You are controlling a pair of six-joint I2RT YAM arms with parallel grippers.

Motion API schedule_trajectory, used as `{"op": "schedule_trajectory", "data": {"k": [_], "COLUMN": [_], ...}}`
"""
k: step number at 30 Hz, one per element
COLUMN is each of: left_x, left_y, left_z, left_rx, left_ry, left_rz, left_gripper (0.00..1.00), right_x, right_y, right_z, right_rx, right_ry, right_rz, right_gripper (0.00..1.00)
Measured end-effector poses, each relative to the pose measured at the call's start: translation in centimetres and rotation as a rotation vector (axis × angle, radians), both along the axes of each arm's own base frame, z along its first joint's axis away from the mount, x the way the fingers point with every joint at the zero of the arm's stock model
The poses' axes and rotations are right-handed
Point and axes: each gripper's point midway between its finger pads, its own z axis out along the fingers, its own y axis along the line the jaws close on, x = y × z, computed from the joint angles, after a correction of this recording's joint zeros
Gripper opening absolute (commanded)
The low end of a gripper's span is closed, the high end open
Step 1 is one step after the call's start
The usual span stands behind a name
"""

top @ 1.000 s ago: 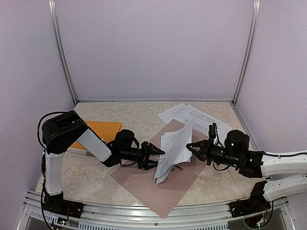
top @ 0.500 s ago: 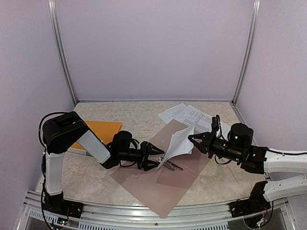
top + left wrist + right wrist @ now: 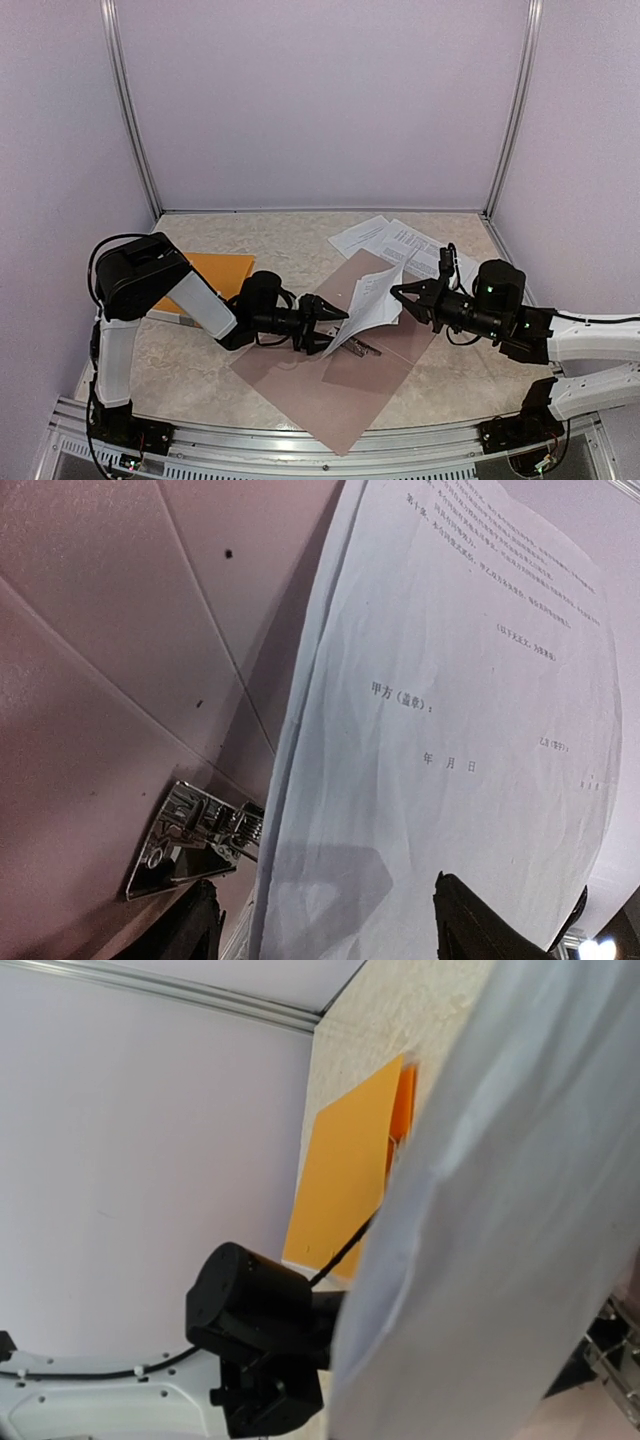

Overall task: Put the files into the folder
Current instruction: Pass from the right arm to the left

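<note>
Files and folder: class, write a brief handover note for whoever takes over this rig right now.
Right gripper: fingers shut on the files, held tilted above the open folder.
Left gripper: open, at the files' lower edge, near the metal clip.
Done: files raised over the folder.
Left: lay them flat inside; more sheets lie on the table beyond it.

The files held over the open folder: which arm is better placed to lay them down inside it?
Right. The right gripper is shut on the files, lifted over the folder; the left gripper stands open at their lower edge, not gripping.
</note>
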Motion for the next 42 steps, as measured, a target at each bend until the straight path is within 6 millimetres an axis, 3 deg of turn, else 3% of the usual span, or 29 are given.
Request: {"op": "schedule_trajectory", "data": {"k": [7, 13, 19, 30, 42], "left_x": [-0.2, -0.6, -1.0, -1.1, -1.0], "left_y": [-0.4, -0.3, 0.1, 0.6, 0.1], "left_z": [0.1, -0.3, -0.4, 1.5, 2.3], "left_rx": [-0.032, -0.032, -0.032, -0.054, -0.045], "left_ry": [0.031, 0.059, 0.061, 0.048, 0.022], "left_rz": [0.005, 0.009, 0.01, 0.013, -0.023], "left_gripper": [0.61, 0.49, 0.36, 0.17, 0.18], "right_x": [-0.2, -0.4, -0.6, -0.8, -1.1], "right_y": [-0.1, -0.4, -0.6, -0.9, -1.2], "right_z": [-0.7, -1.7, -1.5, -2.1, -2.5], "right_rx": [0.0, -0.009, -0.003, -0.031, -0.042], "right_ry": [0.013, 0.03, 0.024, 0.036, 0.039], "right_rz": [0.002, 0.0, -0.001, 0.001, 0.002], "right_gripper": [0.0, 0.0, 0.0, 0.0, 0.0]}}
